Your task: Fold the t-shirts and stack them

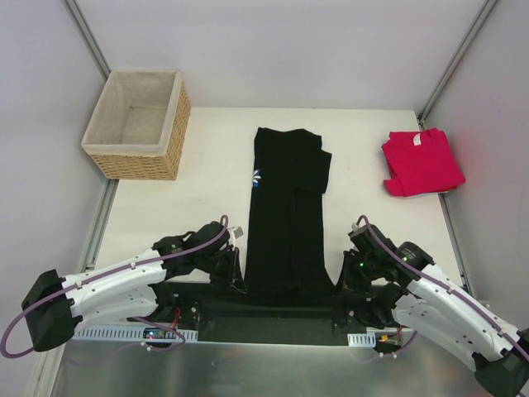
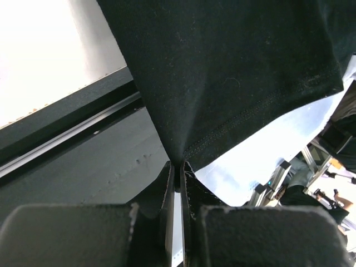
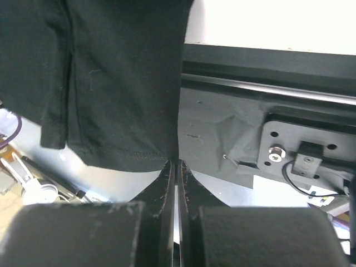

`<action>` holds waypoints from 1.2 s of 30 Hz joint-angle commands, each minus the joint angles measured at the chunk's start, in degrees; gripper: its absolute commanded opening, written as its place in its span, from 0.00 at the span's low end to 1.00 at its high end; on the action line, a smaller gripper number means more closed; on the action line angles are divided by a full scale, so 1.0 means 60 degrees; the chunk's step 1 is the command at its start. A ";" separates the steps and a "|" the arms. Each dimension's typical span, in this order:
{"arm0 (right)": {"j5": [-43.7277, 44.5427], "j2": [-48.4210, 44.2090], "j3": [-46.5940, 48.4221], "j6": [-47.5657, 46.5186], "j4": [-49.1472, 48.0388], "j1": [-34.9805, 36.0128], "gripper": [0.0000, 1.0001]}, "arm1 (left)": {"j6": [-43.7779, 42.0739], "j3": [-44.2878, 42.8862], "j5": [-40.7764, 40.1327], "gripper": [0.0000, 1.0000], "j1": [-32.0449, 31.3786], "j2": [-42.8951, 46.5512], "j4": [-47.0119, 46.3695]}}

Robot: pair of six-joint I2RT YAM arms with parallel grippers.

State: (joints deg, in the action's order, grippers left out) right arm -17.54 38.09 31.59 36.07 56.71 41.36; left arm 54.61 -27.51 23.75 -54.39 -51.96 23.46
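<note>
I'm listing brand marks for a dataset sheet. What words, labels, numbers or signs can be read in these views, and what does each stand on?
No text can be read in any view.
White tag on the red t-shirt: too small to read.
Print at the left edge of the black t-shirt: only a white-and-blue sliver shows, with no letters.
Wicker basket: no label visible.

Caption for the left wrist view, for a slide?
Left claw shut on the hem corner of the black t-shirt.
</note>
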 commanded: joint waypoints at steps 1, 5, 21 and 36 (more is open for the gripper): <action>0.0769 0.0112 0.0636 0.0170 0.1168 0.0064 0.01 | 0.0303 -0.0483 -0.0354 0.00 -0.0075 0.0034 0.1157; 0.1004 0.0492 0.1310 -0.0153 0.1564 0.0064 0.01 | 0.0157 -0.0732 -0.0428 0.00 -0.0075 -0.0142 0.1202; 0.1414 0.1943 0.3098 -0.1470 0.1960 -0.0609 0.01 | -0.1029 -0.2533 -0.0838 0.00 0.0510 -0.1255 0.1787; 0.0668 0.3276 0.4342 -0.3800 0.1301 -0.3172 0.01 | -0.2758 -0.4408 -0.0853 0.00 0.2428 -0.2397 0.2037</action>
State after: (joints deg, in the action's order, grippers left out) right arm -13.30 55.92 53.98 18.72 63.79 25.23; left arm 43.09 -50.02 20.32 -42.83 -64.51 32.38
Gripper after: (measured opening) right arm 0.018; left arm 0.017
